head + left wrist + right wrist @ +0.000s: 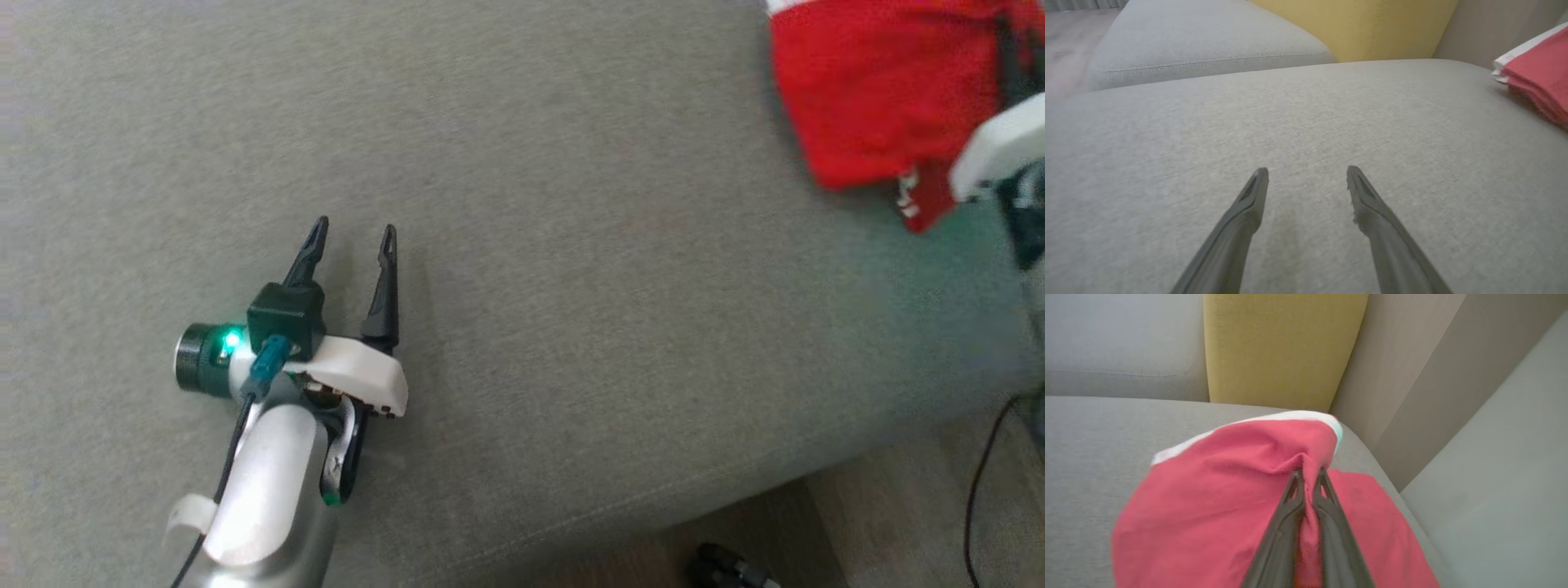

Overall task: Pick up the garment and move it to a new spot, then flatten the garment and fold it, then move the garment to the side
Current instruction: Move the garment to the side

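Red garment (873, 90) sits far right on grey sofa seat (588, 269), near backrest (1392, 375). Open seat to its left; near edge drops to floor (882, 523). The left end effector (355, 225) is spread wide, low over the seat; right end effector (1310, 471) is pinched on a garment fold.

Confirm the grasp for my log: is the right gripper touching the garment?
Touching. Right wrist view: the right gripper pinches the garment between its jaws.

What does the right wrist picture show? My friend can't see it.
The right gripper is shut on a bunched fold of a red garment with a white edge. Under the cloth is a grey sofa seat, with a yellow cushion standing behind it.
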{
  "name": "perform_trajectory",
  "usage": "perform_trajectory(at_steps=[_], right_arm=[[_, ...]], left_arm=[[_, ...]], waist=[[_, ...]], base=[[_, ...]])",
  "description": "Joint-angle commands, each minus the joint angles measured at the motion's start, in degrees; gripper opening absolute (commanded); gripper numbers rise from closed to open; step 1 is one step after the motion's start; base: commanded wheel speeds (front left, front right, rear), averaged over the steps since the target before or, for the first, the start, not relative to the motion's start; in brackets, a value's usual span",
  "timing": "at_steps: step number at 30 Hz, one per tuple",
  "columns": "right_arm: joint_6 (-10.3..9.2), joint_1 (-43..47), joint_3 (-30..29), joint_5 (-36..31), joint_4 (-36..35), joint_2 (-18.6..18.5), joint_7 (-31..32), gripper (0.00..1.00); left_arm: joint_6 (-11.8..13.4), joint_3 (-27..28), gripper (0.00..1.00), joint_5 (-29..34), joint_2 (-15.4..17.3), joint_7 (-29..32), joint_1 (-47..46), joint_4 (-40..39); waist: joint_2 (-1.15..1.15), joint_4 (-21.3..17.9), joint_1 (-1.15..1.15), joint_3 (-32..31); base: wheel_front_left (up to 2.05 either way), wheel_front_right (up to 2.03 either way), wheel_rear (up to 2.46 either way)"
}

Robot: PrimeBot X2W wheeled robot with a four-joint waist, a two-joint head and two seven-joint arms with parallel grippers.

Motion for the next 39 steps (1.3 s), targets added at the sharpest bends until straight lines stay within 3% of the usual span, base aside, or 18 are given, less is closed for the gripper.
perform_trajectory(at_steps=[1, 3, 5, 6, 7, 12, 16, 20, 23, 31, 39], right_arm=[[0.24, -1.5, -0.4, -1.0, -0.7, -1.3, 0.1, 0.00], [0.24, -2.4, -2.0, -2.9, 0.9, -2.5, 0.7, 0.00], [0.24, -3.1, -3.6, -4.3, 1.6, -2.9, 0.6, 0.51], [0.24, -3.4, -4.2, -5.3, 1.6, -3.1, 0.3, 0.85], [0.24, -3.6, -5.4, -5.9, 1.5, -3.3, 0.0, 1.00], [0.24, -3.2, -12.1, -12.5, -4.4, -2.7, -1.4, 1.00], [0.24, 0.2, -16.8, -14.8, -14.5, 4.5, -1.5, 1.00], [0.24, 5.7, -17.0, -14.7, -23.9, 12.1, -1.5, 1.00], [0.24, 10.3, -16.2, -13.4, -27.3, 15.2, -1.5, 1.00], [0.24, 22.0, -11.0, -6.5, -30.1, 17.0, -1.5, 1.00], [0.24, 26.8, -8.0, -2.6, -29.3, 17.0, -1.5, 1.00]], left_arm=[[0.3, 1.4, 1.00, -0.5, 0.6, -0.3, -0.3, -2.0], [0.4, 1.6, 1.00, -0.6, 0.6, -0.3, -0.1, -2.1], [0.4, 1.6, 1.00, -0.7, 0.6, -0.3, 0.0, -2.2], [0.5, 1.7, 1.00, -0.7, 0.6, -0.3, 0.1, -2.2], [0.5, 1.8, 1.00, -0.7, 0.6, -0.3, 0.1, -2.3], [0.8, 2.2, 1.00, -0.7, 0.6, -0.3, -0.2, -2.3], [1.7, 3.3, 1.00, -0.8, 0.6, -0.3, 0.1, -2.7], [2.8, 4.9, 1.00, -0.9, 0.6, -0.3, 0.6, -3.4], [3.6, 5.7, 1.00, -1.7, 0.6, -0.3, 1.0, -4.3], [5.2, 6.3, 1.00, -3.3, 0.6, -0.3, 3.1, -5.3], [6.1, 7.0, 1.00, -4.0, 0.6, -0.3, 5.1, -5.4]], waist=[[0.00, 1.2, 0.00, 0.5], [0.00, 1.5, 0.00, 0.7], [0.00, 1.7, 0.00, 0.9], [0.00, 1.7, 0.00, 1.0], [0.00, 1.6, 0.00, 1.1], [0.00, 1.3, 0.00, 0.9], [0.00, 2.0, 0.00, -0.5], [0.00, 3.9, 0.00, -2.0], [0.00, 6.5, 0.00, -3.2], [0.00, 14.9, 0.00, -5.7], [0.00, 18.8, 0.00, -7.6]], base=[[0.00, 0.00, 0.00], [0.00, 0.00, 0.00], [0.00, 0.00, 0.00], [0.00, 0.00, 0.00], [0.00, 0.00, 0.00], [0.00, 0.00, 0.00], [0.00, 0.00, 0.00], [0.00, 0.00, 0.00], [0.00, 0.00, 0.00], [0.00, 0.00, 0.00], [0.00, 0.00, 0.00]])
